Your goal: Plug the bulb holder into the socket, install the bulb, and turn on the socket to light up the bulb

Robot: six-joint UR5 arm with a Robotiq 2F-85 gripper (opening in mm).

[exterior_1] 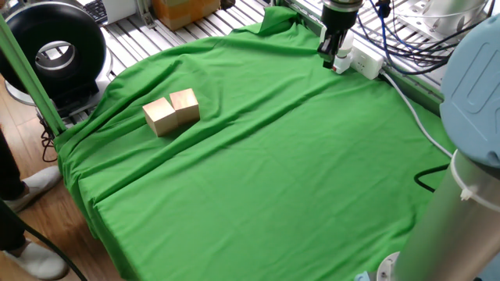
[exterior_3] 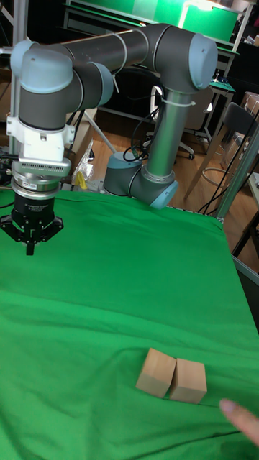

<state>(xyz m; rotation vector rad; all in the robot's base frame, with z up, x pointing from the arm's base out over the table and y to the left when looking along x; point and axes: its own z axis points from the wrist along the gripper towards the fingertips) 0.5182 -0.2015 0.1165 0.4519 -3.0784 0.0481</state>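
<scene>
One end effector [exterior_1: 334,59] at socket [exterior_1: 366,61], grip empty.

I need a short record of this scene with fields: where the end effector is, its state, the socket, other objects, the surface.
end effector: at the far edge of the table, directly over the left end of the socket
end effector state: fingers close together; shut
held item: none
socket: white strip lying on the far right edge of the green cloth
other objects: two wooden blocks, touching side by side, on the left part
bulb: not identifiable
</scene>
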